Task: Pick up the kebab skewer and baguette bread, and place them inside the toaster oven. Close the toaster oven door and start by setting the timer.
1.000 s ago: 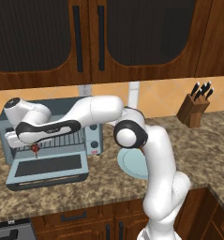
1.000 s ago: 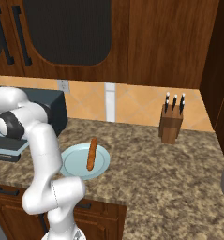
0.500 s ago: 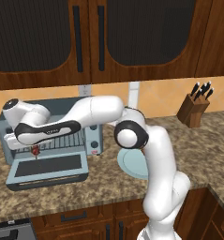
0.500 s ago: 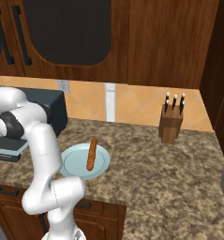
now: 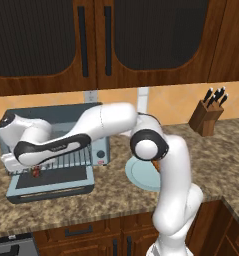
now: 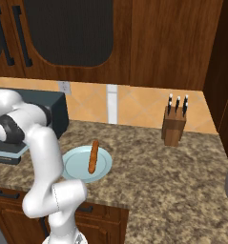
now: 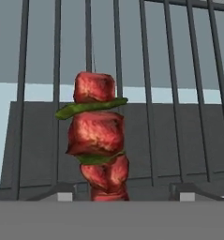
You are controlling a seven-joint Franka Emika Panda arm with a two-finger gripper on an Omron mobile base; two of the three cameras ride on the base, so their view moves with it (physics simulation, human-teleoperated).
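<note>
The kebab skewer (image 7: 97,136), red meat chunks with green slices, lies against the wire rack (image 7: 179,70) of the toaster oven (image 5: 66,117). My gripper (image 7: 123,193) is open. Its fingertips (image 7: 57,192) stand apart on either side of the skewer's lower end with a gap on each side. In the left base view the arm reaches into the oven mouth, and the skewer (image 5: 36,171) sits at the rack's front. The toaster oven door (image 5: 51,185) hangs open, flat. The baguette bread (image 6: 93,156) lies on the pale plate (image 6: 72,167) to the oven's right.
A wooden knife block (image 6: 173,126) stands at the back right against the tiled wall. Dark wood cabinets hang above the counter. The oven's knob panel (image 5: 101,155) faces front beside the rack. Speckled stone counter (image 6: 172,181) stretches right of the plate.
The jaws have opened off the skewer. The skewer has dropped a little, down onto the rack. The arm has moved a little lower.
</note>
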